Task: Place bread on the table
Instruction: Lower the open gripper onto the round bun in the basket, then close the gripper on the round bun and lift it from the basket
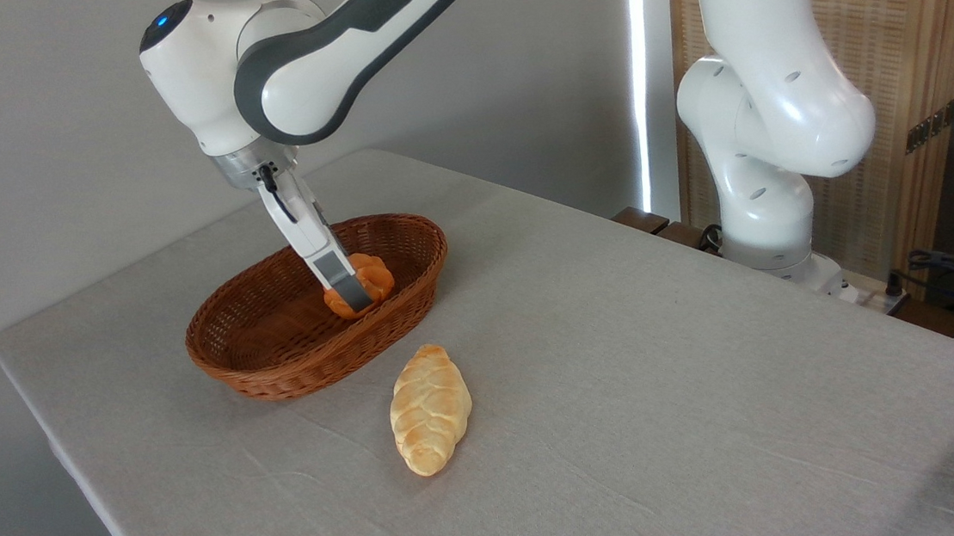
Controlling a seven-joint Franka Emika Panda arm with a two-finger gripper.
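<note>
The bread (367, 279), a small orange-brown bun, sits inside the brown wicker basket (277, 354) near its right end. My gripper (351, 294) reaches down into the basket at a slant. Its near finger (339, 276) lies across the bun's left front side. The far finger is hidden behind the bun, so the gap between the fingers does not show. The table (669, 389), covered in light grey cloth, carries the basket at its back left.
A pale golden braided loaf (429, 410) lies on the cloth just in front of the basket. The arm's white base (768, 191) stands off the table's right back edge. Cables and a wooden screen are at the far right.
</note>
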